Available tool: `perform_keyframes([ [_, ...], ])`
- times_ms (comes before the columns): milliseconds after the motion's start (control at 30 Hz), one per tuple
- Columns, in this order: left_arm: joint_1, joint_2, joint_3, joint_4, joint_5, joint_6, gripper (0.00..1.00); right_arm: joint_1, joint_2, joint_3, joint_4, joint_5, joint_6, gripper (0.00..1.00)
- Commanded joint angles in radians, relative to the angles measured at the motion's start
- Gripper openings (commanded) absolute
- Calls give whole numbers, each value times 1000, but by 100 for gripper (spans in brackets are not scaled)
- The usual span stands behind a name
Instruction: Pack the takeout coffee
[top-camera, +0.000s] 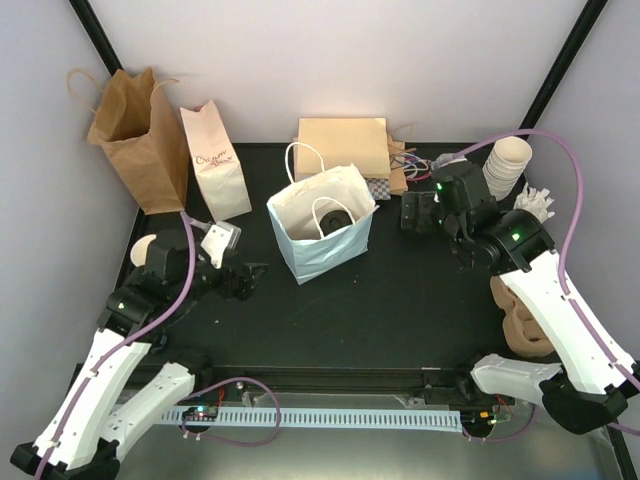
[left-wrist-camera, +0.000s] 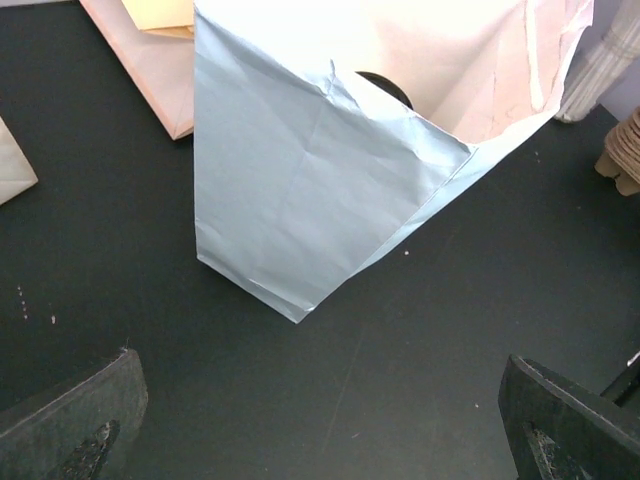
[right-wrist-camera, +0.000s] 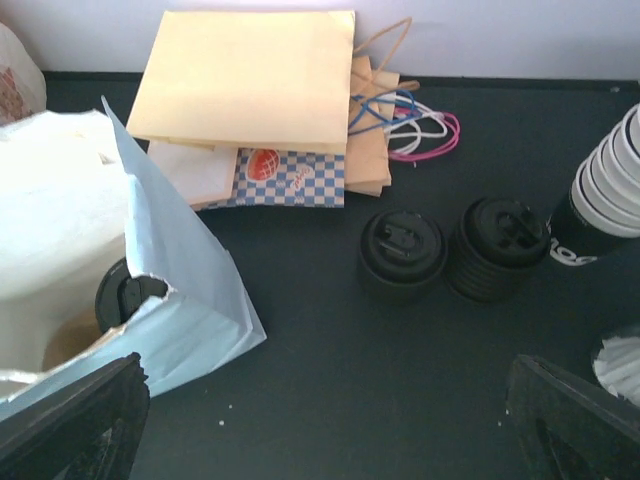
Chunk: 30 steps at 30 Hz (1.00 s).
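- Top view: the takeout coffee (top-camera: 333, 216) stands inside the open light-blue paper bag (top-camera: 325, 255) at mid-table. Only its round black lid shows, between the bag's handles.
- The left gripper (top-camera: 248, 281) hovers just left of the bag. The right gripper (top-camera: 412, 214) hangs just right of it. Both sets of jaws are spread wide and neither holds anything.
- A brown bag (top-camera: 135, 135) and a narrow printed bag (top-camera: 215, 160) stand at the back left. Stacked bare cups (top-camera: 507, 165) sit at the back right.
- Left wrist view: the left gripper (left-wrist-camera: 320, 445) faces the bag's creased wall (left-wrist-camera: 300, 200), its fingers far apart at the lower corners. A dark arc of the lid (left-wrist-camera: 388, 88) peeks over the torn-looking rim.
- Right wrist view: the right gripper (right-wrist-camera: 320, 430) is likewise splayed and empty. The coffee's lid (right-wrist-camera: 122, 297) shows just behind the bag's near corner (right-wrist-camera: 190, 290). Two stacks of loose lids (right-wrist-camera: 402, 255) lie close together to the right.
- Handling, as a judgement: the cup looks packed already. Its paper wall would likely crush under a hard squeeze, and it would be heavy if full. The best hold is probably around the upper body just under the lid, kept upright. The thin bag is floppy and light, so a nudge could tip it.
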<state>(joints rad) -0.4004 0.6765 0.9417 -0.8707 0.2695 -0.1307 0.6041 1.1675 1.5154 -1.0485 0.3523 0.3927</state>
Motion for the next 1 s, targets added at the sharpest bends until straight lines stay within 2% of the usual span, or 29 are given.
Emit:
perform_keyframes([
  [0, 2, -31, -8, 78, -28, -11, 99, -3, -26, -30, -28, -21, 50, 100],
  [367, 2, -85, -141, 224, -61, -44, 99, -29, 73, 52, -44, 4, 27, 100],
  [500, 0, -124, -201, 258, -58, -68, 99, -153, 128, 124, -60, -79, 3, 100],
  [667, 0, -138, -213, 268, -59, -60, 99, -334, 226, 296, -121, -166, 2, 99],
  [800, -1, -134, -218, 273, -41, -54, 99, -505, 338, 429, -151, -260, 19, 93],
  [967, -6, -143, -225, 273, -51, -56, 99, -612, 484, 552, -151, -235, 17, 77],
])
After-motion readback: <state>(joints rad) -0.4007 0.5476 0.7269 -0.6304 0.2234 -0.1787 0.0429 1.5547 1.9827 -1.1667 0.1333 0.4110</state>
